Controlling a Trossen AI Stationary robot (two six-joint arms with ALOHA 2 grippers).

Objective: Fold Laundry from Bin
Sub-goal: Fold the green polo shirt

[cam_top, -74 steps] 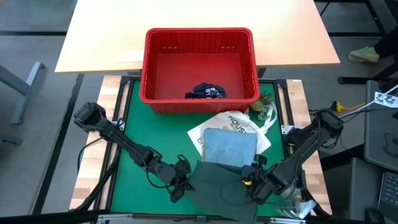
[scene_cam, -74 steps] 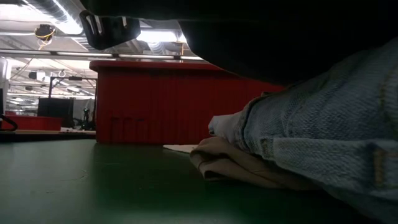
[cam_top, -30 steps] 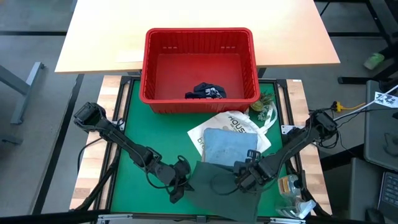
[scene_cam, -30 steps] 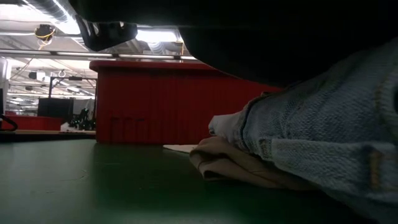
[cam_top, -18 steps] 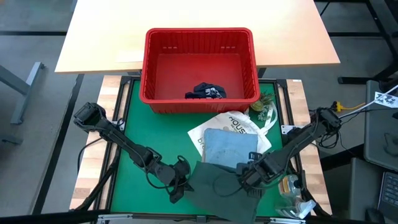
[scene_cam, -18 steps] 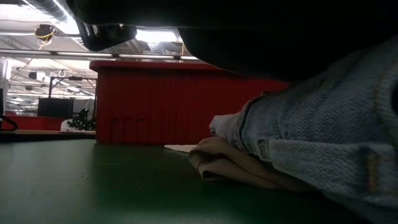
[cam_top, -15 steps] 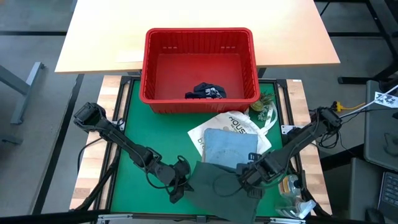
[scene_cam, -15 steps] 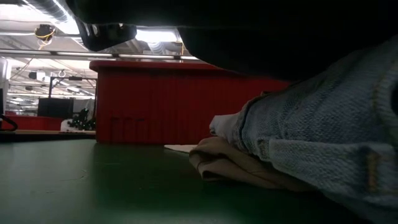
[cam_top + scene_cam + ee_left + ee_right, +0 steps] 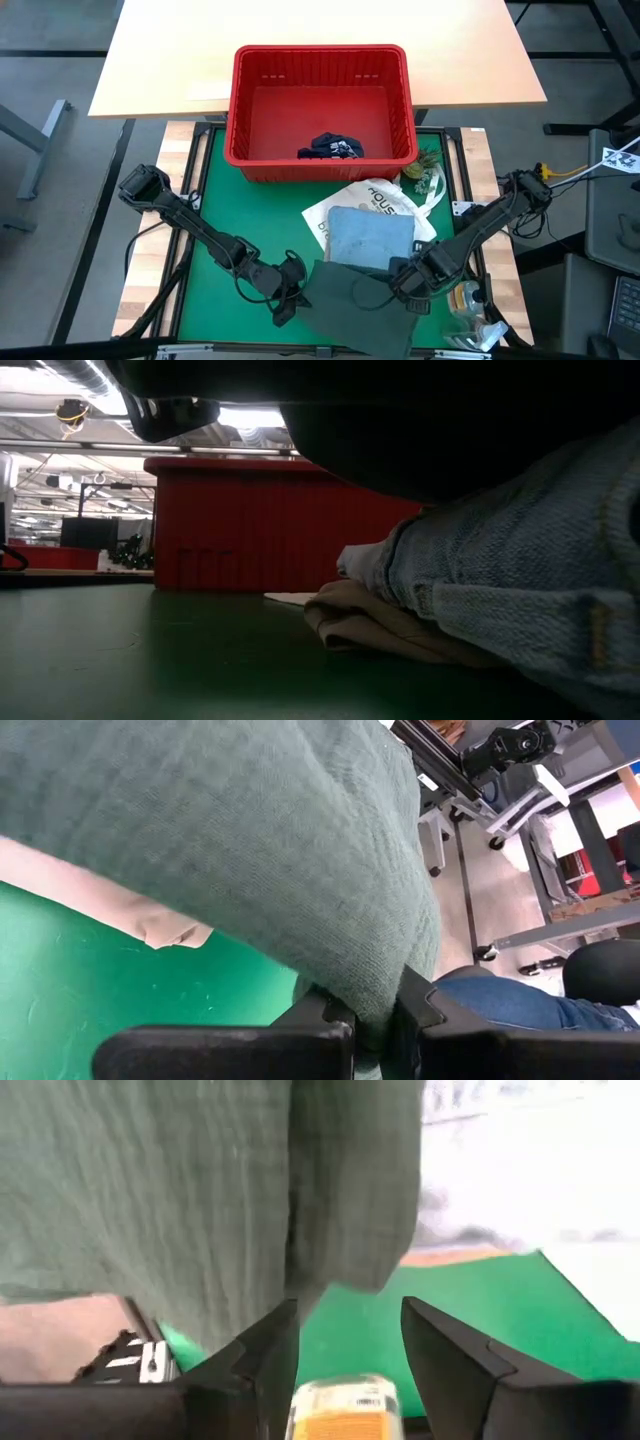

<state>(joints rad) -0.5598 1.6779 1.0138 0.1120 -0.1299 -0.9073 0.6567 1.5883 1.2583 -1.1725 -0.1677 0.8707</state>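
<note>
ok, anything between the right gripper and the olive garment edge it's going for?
Nothing visible. The right gripper is open, and the dark olive garment hangs directly ahead of its fingers with only green mat between. The left gripper is shut on the garment's other side.

Your overhead camera looks straight down on the whole green table (image 9: 220, 215), both arms and the red bin (image 9: 320, 105). Your low camera sits at tabletop level, pressed close to piled laundry, facing that same bin (image 9: 250, 525) and the room behind. Each wrist camera peers past its own fingers, very near the dark olive-green garment (image 9: 250, 850) both views share.
</note>
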